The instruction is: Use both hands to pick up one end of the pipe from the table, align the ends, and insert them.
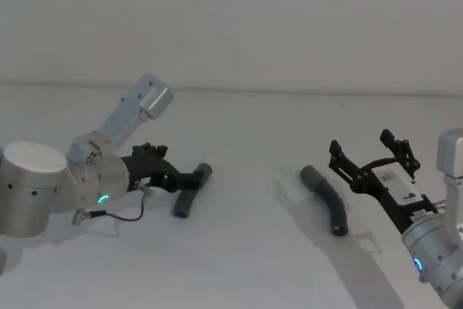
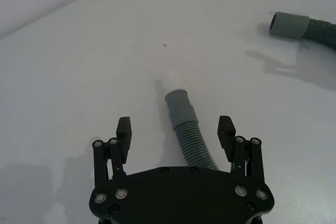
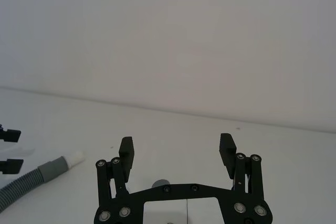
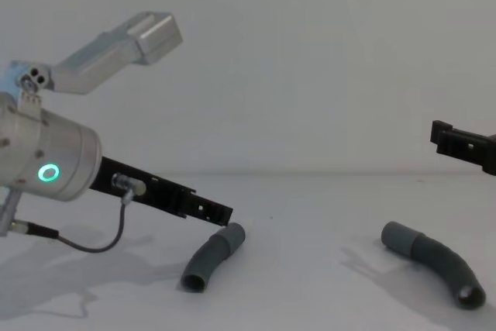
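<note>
Two dark grey ribbed pieces of the pipe lie apart on the table (image 1: 246,258). The left piece (image 1: 189,195) (image 4: 211,256) runs between the spread fingers of my left gripper (image 1: 184,173) (image 2: 175,132), which is open and low over it. Its grey cuff (image 2: 181,108) and white tip (image 2: 171,81) stick out past the fingertips, without contact that I can see. The right piece (image 1: 327,199) (image 4: 435,263) lies curved, its grey cuff (image 2: 290,24) towards the middle. My right gripper (image 1: 362,144) (image 3: 176,149) hovers open just to the right of it and above it, holding nothing.
The table runs back to a plain pale wall. A thin cable (image 1: 119,215) hangs in a loop below my left wrist. Between the two pipe pieces is bare table (image 1: 253,186).
</note>
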Motion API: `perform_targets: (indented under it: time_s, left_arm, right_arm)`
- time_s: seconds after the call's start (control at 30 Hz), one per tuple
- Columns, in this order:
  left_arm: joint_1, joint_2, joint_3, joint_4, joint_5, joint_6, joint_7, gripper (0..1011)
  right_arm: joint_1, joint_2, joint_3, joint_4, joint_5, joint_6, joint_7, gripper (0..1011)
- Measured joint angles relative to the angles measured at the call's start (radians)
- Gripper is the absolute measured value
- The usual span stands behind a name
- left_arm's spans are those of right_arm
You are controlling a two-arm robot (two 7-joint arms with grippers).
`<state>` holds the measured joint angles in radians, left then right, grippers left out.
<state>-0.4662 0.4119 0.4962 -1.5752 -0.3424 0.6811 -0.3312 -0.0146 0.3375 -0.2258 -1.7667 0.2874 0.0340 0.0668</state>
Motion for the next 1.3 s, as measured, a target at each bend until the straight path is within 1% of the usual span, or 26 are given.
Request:
perform_targets:
  time_s: [0.5, 1.3]
  left_arm:
    - [-0.034, -0.048, 0.02, 0.092, 0.024, 0.01, 0.005, 1000]
    - [-0.059, -0.087, 0.039, 0.16, 0.066, 0.007, 0.012, 1000]
  right_arm:
    - [0.0, 0.0, 0.0, 0.0, 0.0, 0.0, 0.0, 1001]
    - [0.0, 0.0, 0.0, 0.0, 0.0, 0.0, 0.0, 1001]
